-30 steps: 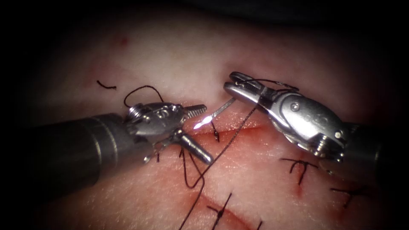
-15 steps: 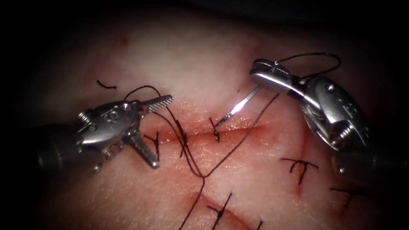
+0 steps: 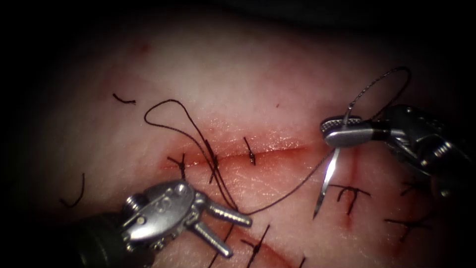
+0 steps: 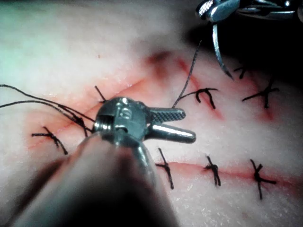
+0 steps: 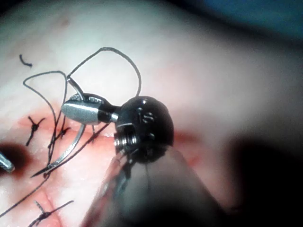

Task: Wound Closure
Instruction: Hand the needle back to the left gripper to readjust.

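Right gripper [image 3: 342, 130], closed, holds the needle [image 3: 327, 178] near its thread end, free of the tissue [image 3: 238, 74], right of the cut [image 3: 267, 151]; tip points down. Left gripper [image 3: 233, 233]: open, empty.
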`<state>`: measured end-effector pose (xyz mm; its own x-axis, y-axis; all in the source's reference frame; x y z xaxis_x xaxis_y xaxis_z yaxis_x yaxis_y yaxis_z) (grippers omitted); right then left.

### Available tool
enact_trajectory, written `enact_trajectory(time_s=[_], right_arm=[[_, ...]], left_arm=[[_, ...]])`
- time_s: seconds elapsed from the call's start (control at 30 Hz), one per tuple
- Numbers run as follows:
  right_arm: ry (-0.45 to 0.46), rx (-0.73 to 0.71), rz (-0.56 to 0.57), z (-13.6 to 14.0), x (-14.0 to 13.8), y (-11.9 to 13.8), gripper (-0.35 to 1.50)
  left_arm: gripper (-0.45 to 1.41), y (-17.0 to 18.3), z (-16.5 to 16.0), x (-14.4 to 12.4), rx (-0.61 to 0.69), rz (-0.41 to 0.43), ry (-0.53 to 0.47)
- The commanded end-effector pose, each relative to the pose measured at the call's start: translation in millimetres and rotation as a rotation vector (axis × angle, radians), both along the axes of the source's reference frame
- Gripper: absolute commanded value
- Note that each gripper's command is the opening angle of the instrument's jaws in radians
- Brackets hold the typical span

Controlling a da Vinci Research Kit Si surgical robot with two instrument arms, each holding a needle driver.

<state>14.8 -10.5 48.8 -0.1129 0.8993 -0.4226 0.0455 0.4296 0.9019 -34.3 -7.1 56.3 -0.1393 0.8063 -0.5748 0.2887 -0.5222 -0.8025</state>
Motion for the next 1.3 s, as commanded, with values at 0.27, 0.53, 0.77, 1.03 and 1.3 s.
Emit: enact_trajectory(time_s=[0.27,0.53,0.77,1.03,1.3], right_arm=[[0.024,-0.144,-0.001,0.5,1.3,-0.5,-0.35],[0.008,-0.262,0.019,0.4,1.6,-0.7,-0.35],[-0.007,-0.309,0.033,0.4,2.5,-0.7,-0.35],[-0.029,-0.329,0.053,0.4,2.7,-0.7,-0.35],[-0.060,-0.324,0.084,0.2,2.9,-0.9,-0.35]], left_arm=[[0.96,2.6,1.4,-6.6,0.110,-0.085,0.104],[0.96,3.2,1.4,-6.6,0.185,-0.080,0.117],[0.91,3.8,2.0,-8.0,0.370,-0.080,0.163],[0.02,4.1,3.4,-7.8,0.524,-0.080,0.213],[-0.45,4.5,4.7,-7.4,0.538,-0.080,0.240]])
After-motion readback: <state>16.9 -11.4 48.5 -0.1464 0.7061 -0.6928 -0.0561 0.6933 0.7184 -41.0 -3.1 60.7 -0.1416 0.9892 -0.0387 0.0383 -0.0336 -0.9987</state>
